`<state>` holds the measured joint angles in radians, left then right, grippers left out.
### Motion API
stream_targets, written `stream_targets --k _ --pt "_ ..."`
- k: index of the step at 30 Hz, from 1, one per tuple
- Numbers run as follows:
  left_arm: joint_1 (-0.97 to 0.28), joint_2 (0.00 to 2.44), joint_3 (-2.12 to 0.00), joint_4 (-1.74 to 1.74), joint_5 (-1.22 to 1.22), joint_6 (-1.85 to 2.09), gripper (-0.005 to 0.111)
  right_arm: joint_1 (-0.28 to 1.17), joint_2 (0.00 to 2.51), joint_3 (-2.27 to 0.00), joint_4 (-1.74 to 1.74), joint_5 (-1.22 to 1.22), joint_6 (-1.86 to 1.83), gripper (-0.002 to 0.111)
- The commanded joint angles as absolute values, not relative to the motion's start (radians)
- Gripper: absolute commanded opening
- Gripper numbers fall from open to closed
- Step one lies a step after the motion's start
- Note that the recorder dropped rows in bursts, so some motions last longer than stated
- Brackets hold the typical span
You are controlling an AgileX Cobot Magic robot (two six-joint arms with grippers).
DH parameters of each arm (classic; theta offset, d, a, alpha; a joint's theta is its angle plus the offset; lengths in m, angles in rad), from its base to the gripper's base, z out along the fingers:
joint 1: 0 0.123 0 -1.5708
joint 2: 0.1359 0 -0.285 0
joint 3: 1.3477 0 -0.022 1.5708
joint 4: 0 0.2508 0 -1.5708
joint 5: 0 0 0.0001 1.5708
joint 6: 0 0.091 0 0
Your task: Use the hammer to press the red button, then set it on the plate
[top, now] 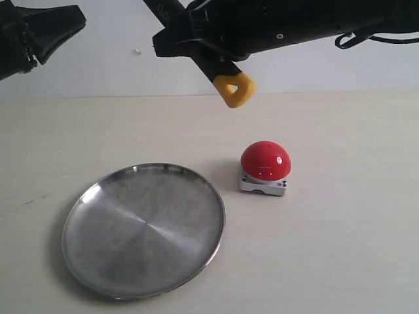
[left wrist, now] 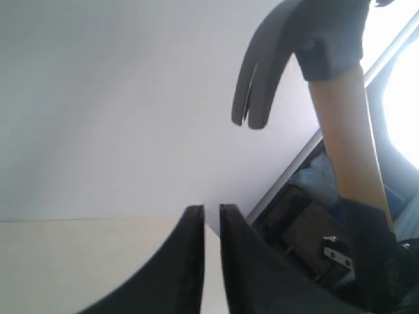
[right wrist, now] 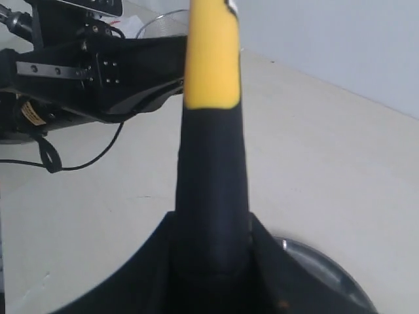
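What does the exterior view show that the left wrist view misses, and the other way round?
Only the exterior view shows the plate, the red button and the yellow end of the hammer. Only the left wrist view shows the dark claw head. Both show the hammer up in the air and the pale table.

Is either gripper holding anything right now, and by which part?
The right gripper holds the hammer by the black grip of its handle. The left gripper holds nothing.
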<state>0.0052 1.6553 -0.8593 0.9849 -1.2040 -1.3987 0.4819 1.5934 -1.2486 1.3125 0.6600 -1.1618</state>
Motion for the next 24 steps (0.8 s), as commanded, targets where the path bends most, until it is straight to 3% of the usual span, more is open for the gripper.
stream_targets --k 1,4,6,11,16,24 --pt "-0.002 1.651 -0.887 0.945 -1.221 -1.389 0.051 0.480 1.569 -1.261 1.448 0.664 -1.158 0.000" --pt "-0.002 1.651 -0.887 0.941 -1.221 -1.407 0.085 0.480 1.569 -1.261 1.478 0.654 -1.158 0.000" --pt "-0.002 1.651 -0.887 0.946 -1.221 -1.435 0.093 0.480 1.571 -1.261 1.480 0.634 -1.158 0.000" --pt "-0.023 1.651 -0.887 0.944 -1.221 -1.439 0.088 0.480 1.580 -1.261 1.524 0.610 -1.158 0.000" --pt "-0.089 1.651 -0.887 0.830 -1.221 -1.375 0.070 0.480 1.617 -1.261 1.635 0.671 -1.148 0.000" --pt "-0.129 1.651 -0.931 0.846 -1.221 -1.381 0.076 0.480 1.660 -1.261 1.666 0.687 -1.173 0.000"
